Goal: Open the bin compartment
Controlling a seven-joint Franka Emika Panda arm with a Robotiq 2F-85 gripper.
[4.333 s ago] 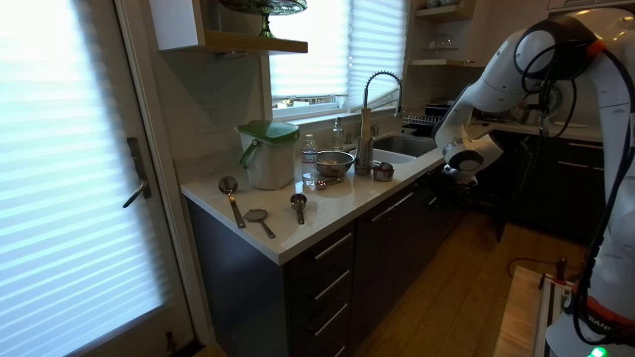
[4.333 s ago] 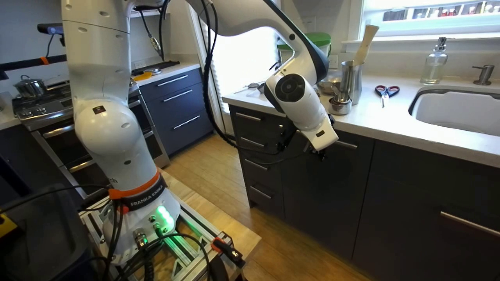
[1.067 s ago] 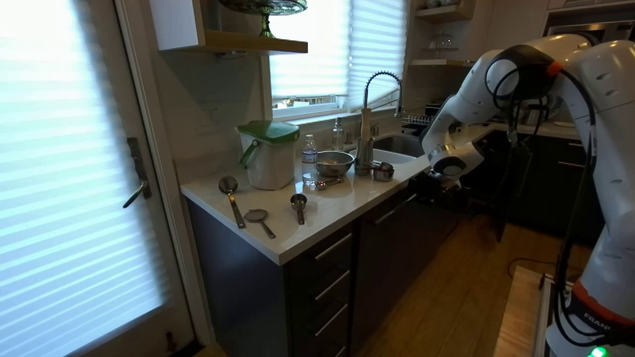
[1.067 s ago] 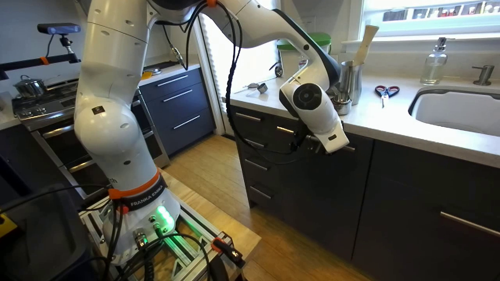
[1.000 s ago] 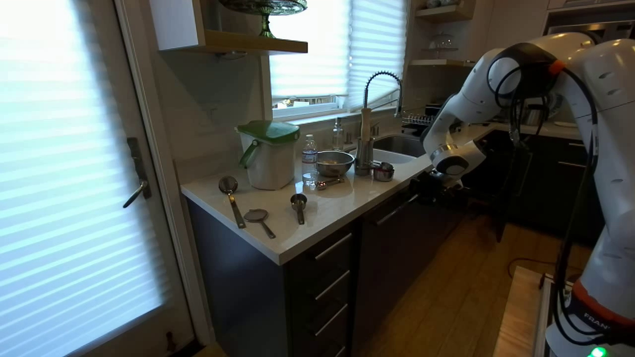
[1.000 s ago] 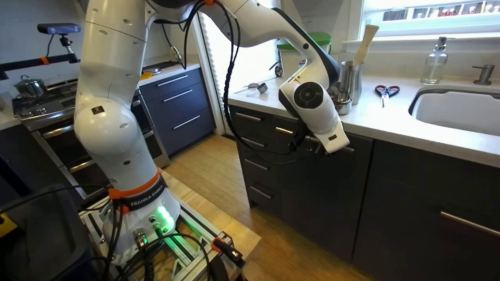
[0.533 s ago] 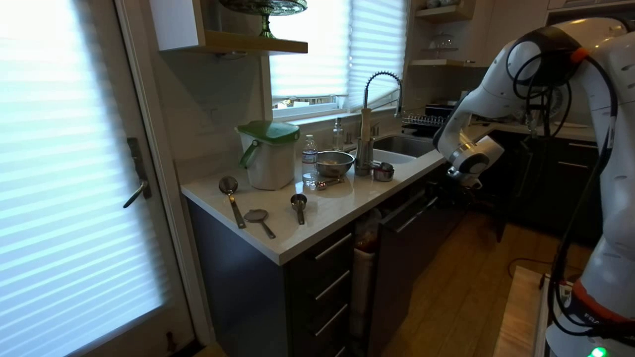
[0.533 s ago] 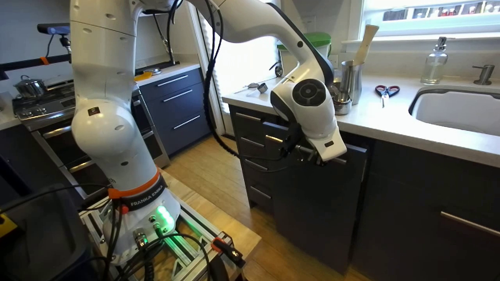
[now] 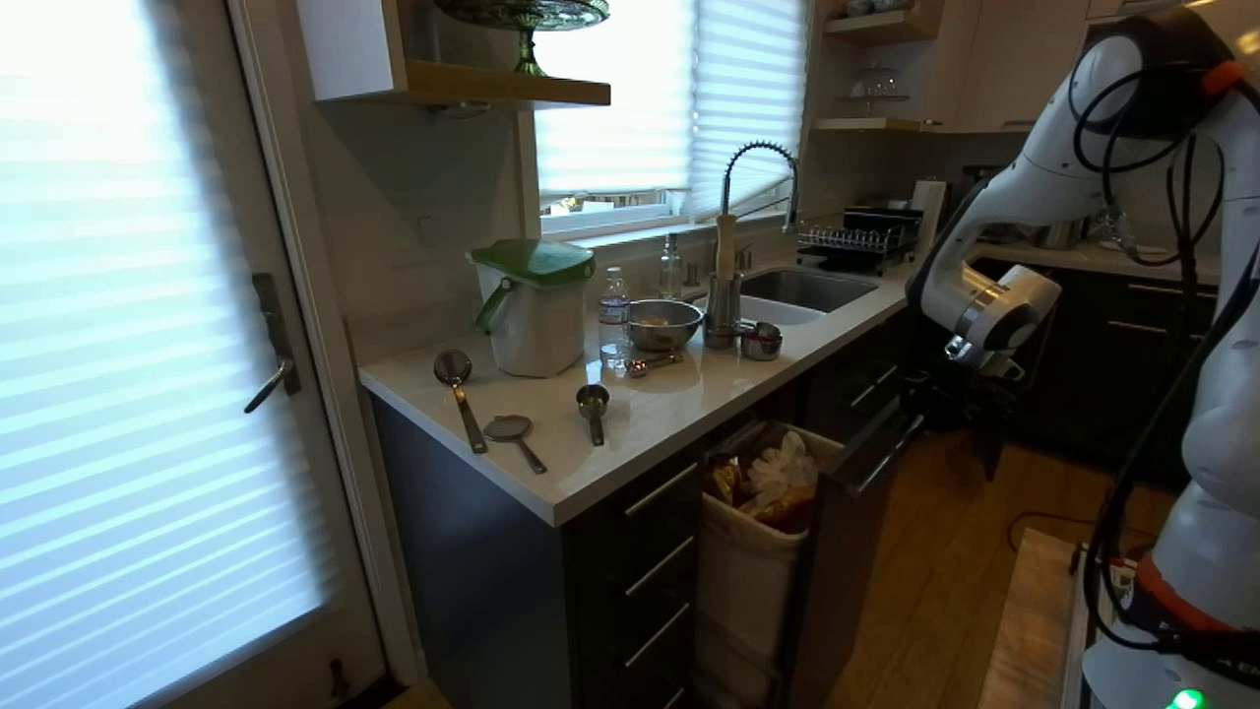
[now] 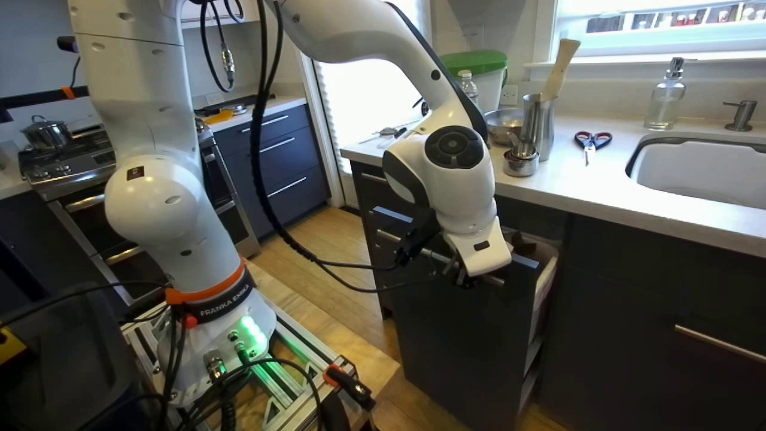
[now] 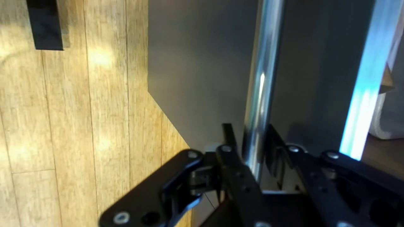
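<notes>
Drawing the compartment [image 10: 467, 353] straight out from the counter [image 9: 669, 404] looks like the step in hand. The compartment stands out from under the counter, baring the bin [image 9: 748, 576] and its trash [image 9: 787, 463]; whether more travel remains cannot be told. Below the counter's top and out in front of its edge, the gripper [image 11: 249, 130] has its fingers around the handle [image 11: 264, 72], one each side. A good finish would likely be a slow, level pull without twist, easing off at first resistance before letting go.
</notes>
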